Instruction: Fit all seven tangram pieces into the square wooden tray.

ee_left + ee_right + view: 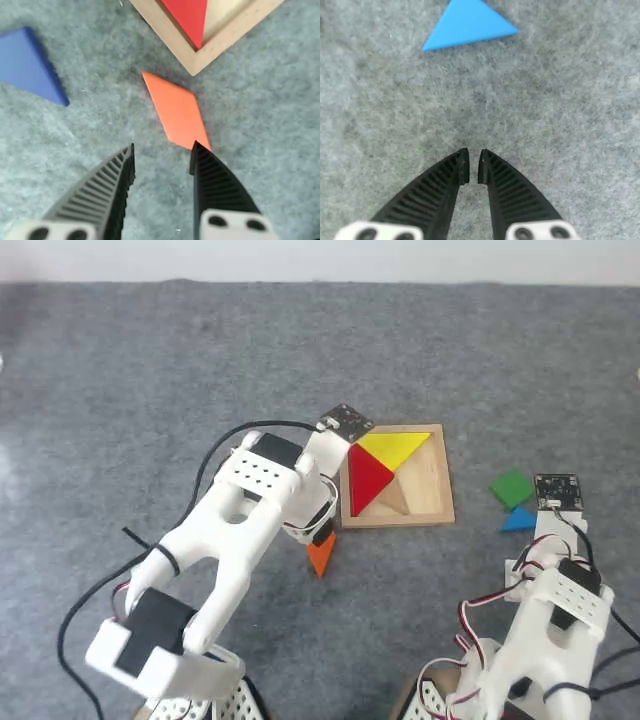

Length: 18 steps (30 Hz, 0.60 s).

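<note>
Three of the seven pieces are seated in the square wooden tray (425,490) – a large yellow triangle (395,448) along its far side and a large red triangle (367,480) against its left side, the two meeting near the middle, and a small wood-coloured triangle beside the red one. The rest of the tray is bare wood, so I judge the task nearly half done, with four pieces left by the task's count. Four loose ones lie flat on the grey felt counter (150,360). An orange parallelogram (177,112) sits just off the tray's near-left corner, and a dark blue triangle (30,65) lies a little beyond it, apart from the tray. A green square (511,487) and a small light blue triangle (467,25) lie close together to the tray's right. The left end effector (162,150) hangs over the parallelogram with its jaws part open and nothing between them, one fingertip (196,148) right at the piece's near corner. That piece is not in hand. The right end effector (471,165) is closed to a thin slit, empty, low over bare felt with the light blue triangle just ahead. As for hindrances, the pieces are thin and lie flat, which probably makes them awkward to pinch – and the left arm reaches over the ground beside the tray's left edge.
</note>
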Each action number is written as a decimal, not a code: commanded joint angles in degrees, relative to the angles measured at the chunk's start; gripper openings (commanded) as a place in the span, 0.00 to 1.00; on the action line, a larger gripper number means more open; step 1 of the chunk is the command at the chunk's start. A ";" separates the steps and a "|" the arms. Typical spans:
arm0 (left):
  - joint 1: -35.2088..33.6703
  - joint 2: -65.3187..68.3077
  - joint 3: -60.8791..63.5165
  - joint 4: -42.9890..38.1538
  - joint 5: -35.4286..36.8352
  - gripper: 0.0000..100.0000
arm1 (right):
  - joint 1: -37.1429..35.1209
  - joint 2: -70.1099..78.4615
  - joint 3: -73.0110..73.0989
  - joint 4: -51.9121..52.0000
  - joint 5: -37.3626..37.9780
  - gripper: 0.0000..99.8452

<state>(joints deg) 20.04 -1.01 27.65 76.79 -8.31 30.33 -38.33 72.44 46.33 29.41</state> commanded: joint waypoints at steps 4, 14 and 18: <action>0.26 2.64 -0.92 -4.22 3.78 0.18 | -0.48 -1.45 0.62 -1.80 -0.18 0.05; 8.62 4.75 -0.04 -6.07 6.15 0.18 | -0.48 -1.45 0.62 -2.07 -0.18 0.05; 7.82 7.38 0.48 -7.21 6.24 0.18 | -0.48 -1.45 0.62 -2.07 -0.18 0.05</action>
<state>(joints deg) 28.04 5.76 28.26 70.90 -2.86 30.33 -38.33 73.49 45.19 29.41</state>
